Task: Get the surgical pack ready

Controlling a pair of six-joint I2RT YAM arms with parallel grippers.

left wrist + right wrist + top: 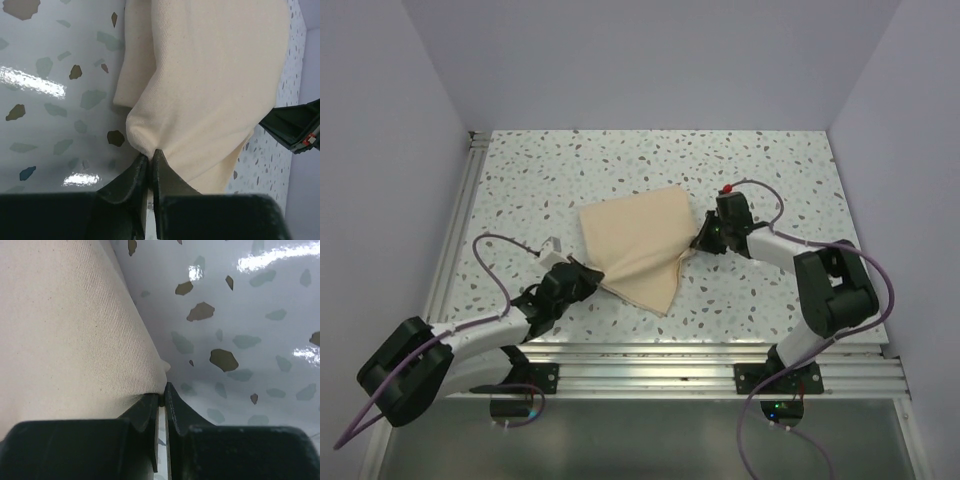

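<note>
The surgical pack shows as a folded tan cloth [635,240] lying in the middle of the speckled table, with a pointed fold toward the near edge. My left gripper [592,272] is shut on the cloth's near-left edge; in the left wrist view the fingertips [150,154] pinch a bunched fold of cloth [210,75]. My right gripper [700,240] is shut on the cloth's right edge; in the right wrist view its tips [164,389] clamp the corner of the cloth [65,325]. Whatever is inside the cloth is hidden.
An aluminium rail [460,230] runs along the table's left side and another [720,360] along the near edge. Plain walls enclose the left, back and right. The right arm's black gripper body [295,127] shows at the right edge of the left wrist view.
</note>
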